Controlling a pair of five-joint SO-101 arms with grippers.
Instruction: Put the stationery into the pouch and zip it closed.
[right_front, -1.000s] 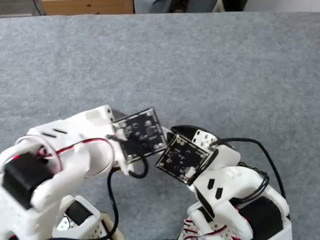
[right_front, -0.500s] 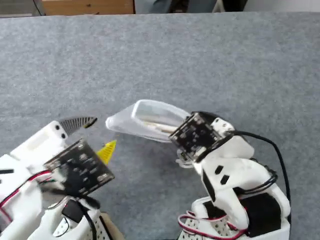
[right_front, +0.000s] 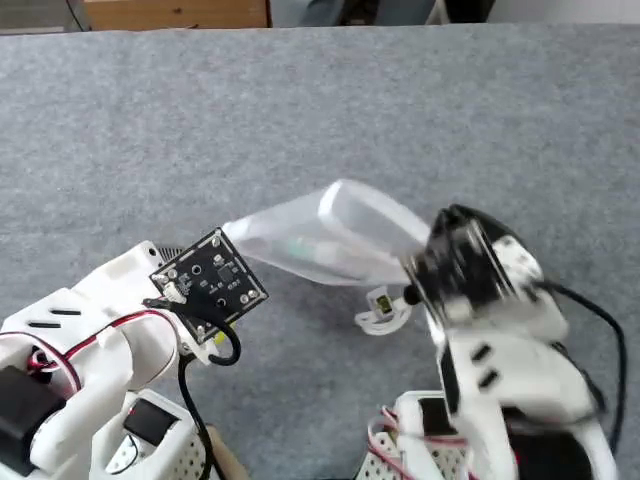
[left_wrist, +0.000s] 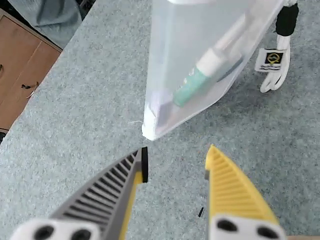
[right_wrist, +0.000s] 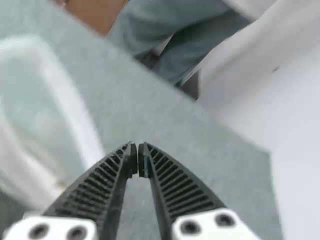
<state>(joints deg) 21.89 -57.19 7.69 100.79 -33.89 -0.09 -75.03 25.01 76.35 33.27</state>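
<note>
Most of this job looks done to me. The pouch (right_front: 320, 240) is raised at a tilt above the middle of the tabletop (right_front: 300, 100), a bit toward the edge where the arms are mounted. Through its clear side you can see a pen (left_wrist: 200, 82) with a green section, plus at least one more thin item tucked in next to it, so I'd call the loading part finished. The zip is the open question. The pouch end nearest the right arm is hidden under that arm's wrist, so I honestly can't tell if it's zipped all the way. The right gripper (right_wrist: 137, 159) has its fingers pressed together right beside the pouch's pale rim, with nothing visible between them, and I can't tell if it's got a zip pull. The left gripper (left_wrist: 177, 156) is spread wide and empty, hanging just off the pouch's pointed corner without touching it. A white looped tag (right_front: 385, 305) lies on the tabletop just beside the pouch. What's left, I reckon, is checking that zip.
</note>
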